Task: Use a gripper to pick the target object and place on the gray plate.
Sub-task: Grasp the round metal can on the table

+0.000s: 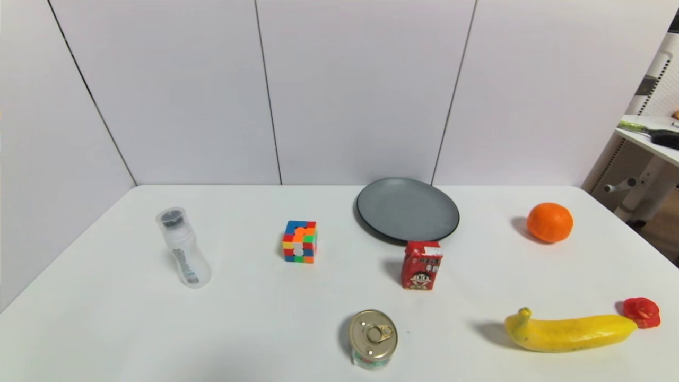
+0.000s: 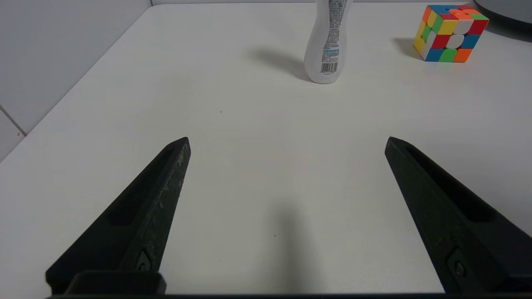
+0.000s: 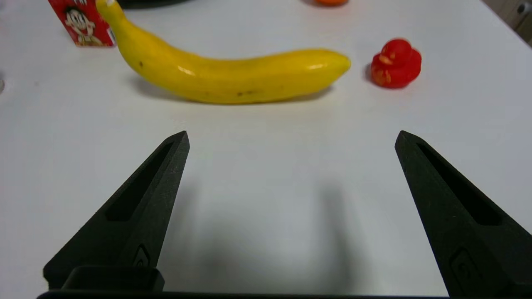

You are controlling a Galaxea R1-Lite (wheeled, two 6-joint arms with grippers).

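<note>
The small tin can (image 1: 373, 338) with a gold pull-tab lid and white-green label stands upright at the table's front centre. The gray plate (image 1: 407, 209) lies at the back centre; part of its rim shows in the left wrist view (image 2: 505, 9). Neither gripper shows in the head view. My left gripper (image 2: 287, 141) is open and empty over bare table at the front left. My right gripper (image 3: 291, 137) is open and empty over bare table at the front right, short of the banana. The can's edge just shows at the left of the right wrist view.
A red drink carton (image 1: 421, 265) stands between can and plate. A clear bottle (image 1: 183, 246) and a colour cube (image 1: 299, 241) are at the left. An orange (image 1: 549, 222), a banana (image 1: 570, 332) and a red toy duck (image 1: 642, 312) are at the right.
</note>
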